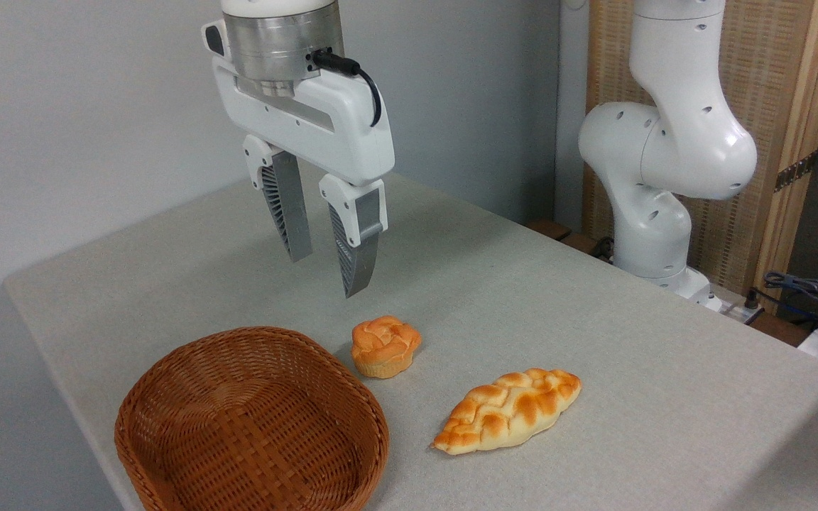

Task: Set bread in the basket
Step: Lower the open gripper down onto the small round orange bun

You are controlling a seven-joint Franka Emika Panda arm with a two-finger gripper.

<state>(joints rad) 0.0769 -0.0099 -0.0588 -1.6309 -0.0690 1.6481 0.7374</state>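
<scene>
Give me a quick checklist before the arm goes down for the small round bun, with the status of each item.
1. Jaws open: ok, the gripper shows a clear gap.
2. Jaws empty: ok, nothing held.
3. Bun free to grasp: ok, it sits alone on the table, close beside the basket.
4. Gripper centred over bun: cannot tell from one view; it looks offset to the left.
5. Basket empty and ready: ok.
6. Braided loaf clear of the path: ok, lying apart to the right.

Plain pale grey wall (96,106), table with grey cloth (558,319), slatted wooden panel (778,85) at right, cables (806,287) beside it
</scene>
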